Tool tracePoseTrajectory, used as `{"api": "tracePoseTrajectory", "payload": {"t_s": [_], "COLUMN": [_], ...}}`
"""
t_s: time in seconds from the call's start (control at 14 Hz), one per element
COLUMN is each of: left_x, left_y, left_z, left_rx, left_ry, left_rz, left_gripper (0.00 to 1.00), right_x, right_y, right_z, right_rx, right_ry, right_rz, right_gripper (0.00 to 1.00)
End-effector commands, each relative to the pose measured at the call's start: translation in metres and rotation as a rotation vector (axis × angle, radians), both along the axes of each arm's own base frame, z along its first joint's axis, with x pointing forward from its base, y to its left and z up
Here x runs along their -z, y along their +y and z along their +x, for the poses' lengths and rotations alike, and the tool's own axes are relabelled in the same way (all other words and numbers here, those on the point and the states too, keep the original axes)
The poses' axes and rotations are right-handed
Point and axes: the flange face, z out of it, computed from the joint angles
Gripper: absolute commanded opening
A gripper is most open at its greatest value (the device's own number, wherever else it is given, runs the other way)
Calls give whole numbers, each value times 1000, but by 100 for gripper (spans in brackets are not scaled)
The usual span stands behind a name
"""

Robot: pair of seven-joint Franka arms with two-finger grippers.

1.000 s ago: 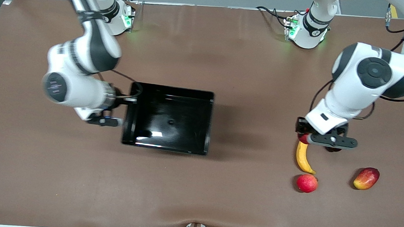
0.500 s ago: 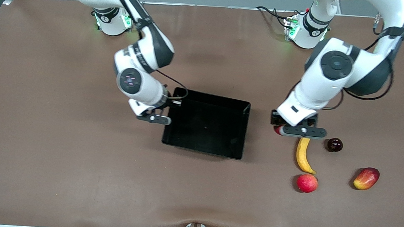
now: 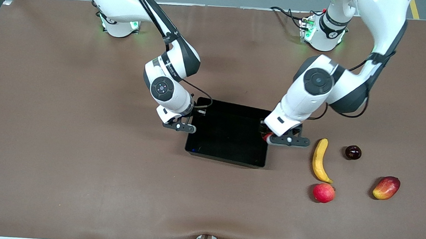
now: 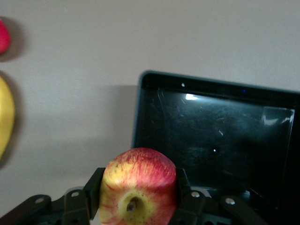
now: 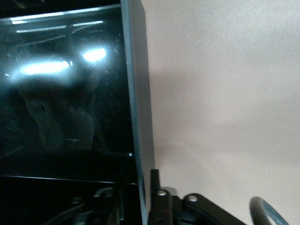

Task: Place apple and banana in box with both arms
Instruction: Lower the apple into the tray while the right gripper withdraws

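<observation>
The black box [image 3: 225, 151] lies mid-table. My right gripper [image 3: 191, 125] is opening to let go of its wall at the right arm's end; in the right wrist view the wall [image 5: 138, 108] runs between my right gripper's [image 5: 137, 199] two fingers. My left gripper [image 3: 273, 138] is shut on the red-yellow apple [image 3: 267, 136] and holds it over the box's rim at the left arm's end. In the left wrist view the apple [image 4: 137, 187] sits between the fingers [image 4: 95, 183], with the box [image 4: 220, 136] past it. The yellow banana [image 3: 320, 159] lies on the table toward the left arm's end.
A pinkish-red round fruit [image 3: 323, 192] lies just nearer the front camera than the banana's tip. A red-yellow mango [image 3: 386, 188] and a small dark round fruit [image 3: 353, 152] lie farther toward the left arm's end. The inside of the box holds nothing.
My right gripper has dragged the box toward the left arm's end. My left gripper has carried the apple from beside the banana over to the box's rim, uncovering the dark fruit.
</observation>
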Motion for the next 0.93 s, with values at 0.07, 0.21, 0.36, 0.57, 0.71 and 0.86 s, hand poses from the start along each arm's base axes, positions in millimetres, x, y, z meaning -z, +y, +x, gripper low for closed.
{"api": "tracePoseTrajectory", "payload": {"t_s": [0.07,0.21,0.36,0.57,0.71,0.86], "left_x": [22,48,72,112,123,129], "left_y": [-37,-56,-70,-77,-92,-95], "left_z": [-15,-26,-35,-43,-55,-59], "left_rx": [-4,24,12,6,-14,-15], "left_ry": [-12,-9,-30,-34,-21,-12], "left_rz": [8,40,69,116,113,115], "left_gripper": [0,0,0,0,0,0], "right_x": [-66,-123,-168,-221,-247,-254], "right_y": [-30,-68,-110,-164,-204,-263], "right_z": [34,66,90,108,113,126], "right_rx": [50,43,33,33,-40,-91], "right_ry": [3,77,104,105,103,101], "right_rz": [-12,-82,-142,-137,-188,-169], "right_gripper": [100,100,100,100,100,100]}}
